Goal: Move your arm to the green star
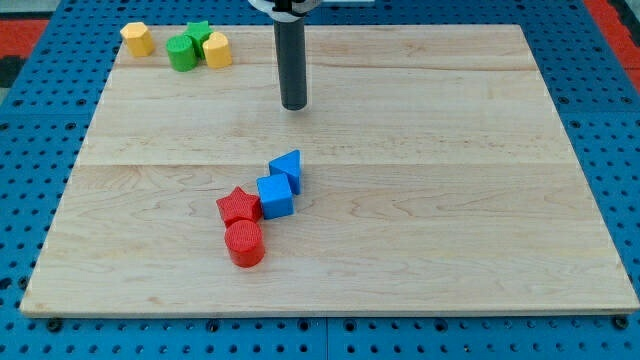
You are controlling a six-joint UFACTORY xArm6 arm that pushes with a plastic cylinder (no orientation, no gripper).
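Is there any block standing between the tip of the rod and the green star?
Yes. From my tip, the green star lies toward the view's upper left. A yellow block sits against the star's near side, on the straight path. A green cylinder stands beside it.

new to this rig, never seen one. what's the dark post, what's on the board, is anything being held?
One camera view, looking down at a wooden board. The dark post is the robot arm's rod; there is no grasping end effector, so nothing is held. My tip only slides along the board and pushes blocks.

Top left of the view: a green star, a green cylinder and two yellow blocks. Centre: a blue triangle, a blue cube, a red star and a red cylinder.

My tip is right of the green star, apart from it.
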